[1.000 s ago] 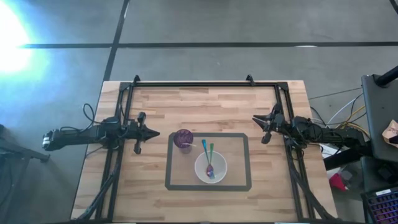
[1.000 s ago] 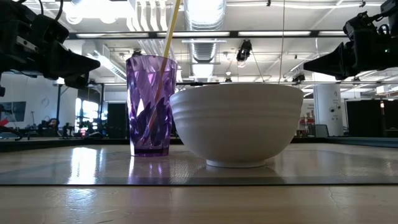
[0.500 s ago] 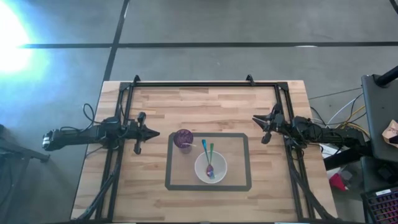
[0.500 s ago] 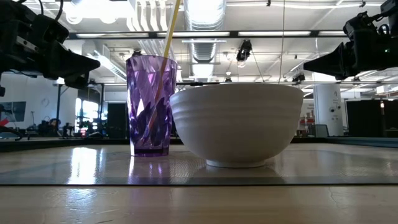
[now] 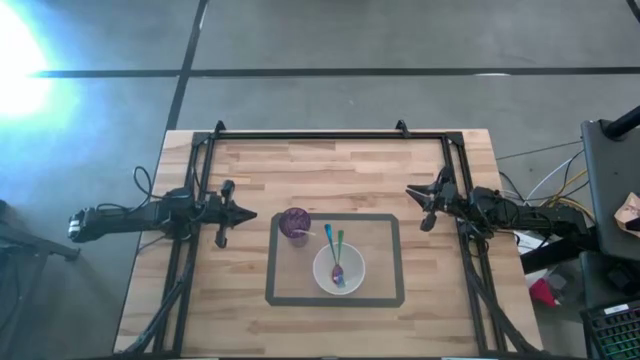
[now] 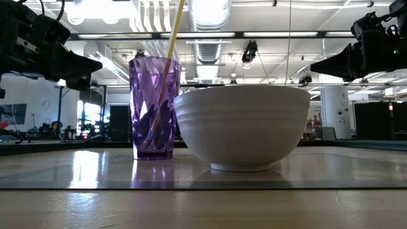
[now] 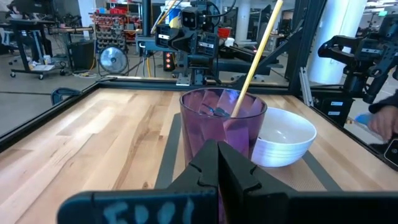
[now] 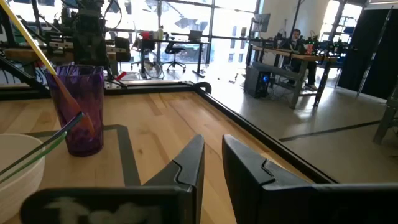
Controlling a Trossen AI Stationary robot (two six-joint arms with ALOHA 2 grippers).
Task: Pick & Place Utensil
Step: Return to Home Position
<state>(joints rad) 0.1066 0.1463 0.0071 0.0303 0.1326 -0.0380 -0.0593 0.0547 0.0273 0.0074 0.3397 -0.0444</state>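
Placement: the violet cup (image 5: pixel 294 224) stands upright in the taped rectangle (image 5: pixel 398 260) on the worktop (image 5: pixel 330 165), with the yellow straw (image 6: pixel 170 48) leaning inside it. The white bowl (image 6: pixel 241 124) sits just beside the cup. The blue fork (image 5: pixel 327 237) and green spoon (image 5: pixel 340 240) rest in the bowl side by side, handles over its rim, long axes toward the worktop's far edge.

Left pincer (image 5: pixel 248 214): empty, fingers pressed together, hanging above the worktop outside the rectangle. The cup lies straight ahead of it. This is the nearer arm.

Right pincer (image 5: pixel 410 191): empty, with a narrow gap between its fingers, well apart from the bowl on the opposite side.

Judgement: all 3 utensils appear placed. Each arm's way out runs directly away from the cup and bowl between them, so only the tall straw needs clearance.
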